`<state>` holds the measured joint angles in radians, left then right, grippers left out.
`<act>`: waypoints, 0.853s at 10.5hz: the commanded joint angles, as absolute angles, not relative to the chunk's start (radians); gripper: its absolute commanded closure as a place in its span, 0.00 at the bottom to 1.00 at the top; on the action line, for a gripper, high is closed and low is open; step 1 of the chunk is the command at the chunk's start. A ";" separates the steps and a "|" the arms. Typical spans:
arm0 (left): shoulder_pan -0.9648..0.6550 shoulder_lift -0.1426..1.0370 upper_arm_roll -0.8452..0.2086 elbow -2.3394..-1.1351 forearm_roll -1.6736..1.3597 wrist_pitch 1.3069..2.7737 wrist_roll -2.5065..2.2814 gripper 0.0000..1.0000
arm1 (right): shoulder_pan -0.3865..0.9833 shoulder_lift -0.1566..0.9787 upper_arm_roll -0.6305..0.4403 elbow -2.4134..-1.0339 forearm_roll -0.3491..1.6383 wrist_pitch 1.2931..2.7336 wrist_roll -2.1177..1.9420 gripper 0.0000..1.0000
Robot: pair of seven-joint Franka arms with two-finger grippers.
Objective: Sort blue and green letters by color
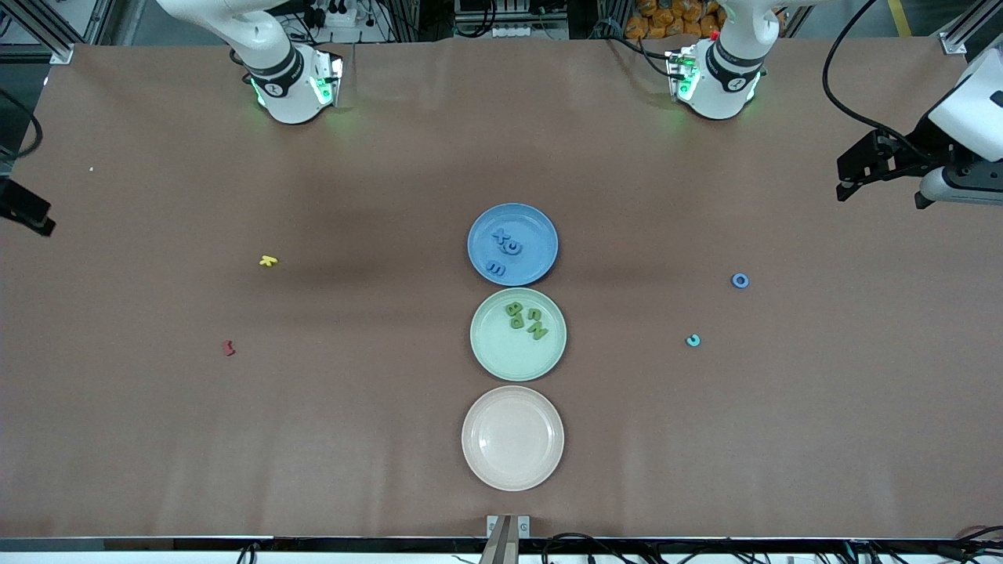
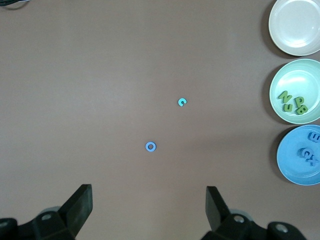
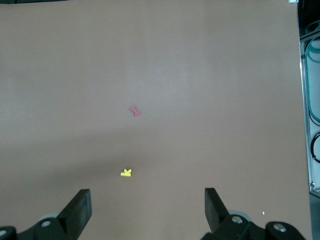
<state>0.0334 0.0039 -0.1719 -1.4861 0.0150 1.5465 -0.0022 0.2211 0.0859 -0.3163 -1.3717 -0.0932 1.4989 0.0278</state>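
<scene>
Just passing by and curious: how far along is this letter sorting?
Mostly done. Three blue letters lie in the blue plate and the green letters in the green plate. Nothing is in hand: both grippers are open and empty. A blue ring still lies on the table.

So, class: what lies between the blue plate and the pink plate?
The green plate, holding the green letters, lies between the blue plate and the pink plate; the front view shows it.

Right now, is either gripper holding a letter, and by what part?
Nothing is held. The left gripper is open above bare table near the blue O. The right gripper is open near the yellow letter.
</scene>
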 commanded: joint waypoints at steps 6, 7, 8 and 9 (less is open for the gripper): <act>0.032 -0.011 -0.150 -1.488 -0.003 1.510 -0.017 0.00 | 0.184 0.012 -0.301 -1.462 -0.031 1.497 0.071 0.00; 0.032 -0.011 -0.150 -1.488 -0.003 1.505 -0.017 0.00 | 0.186 0.011 -0.292 -1.474 -0.031 1.512 0.072 0.00; 0.032 -0.011 -0.149 -1.488 -0.003 1.503 -0.017 0.00 | 0.184 0.012 -0.282 -1.473 -0.031 1.516 0.087 0.00; 0.029 -0.011 -0.149 -1.488 -0.005 1.503 -0.043 0.00 | 0.183 0.014 -0.276 -1.471 -0.031 1.516 0.089 0.00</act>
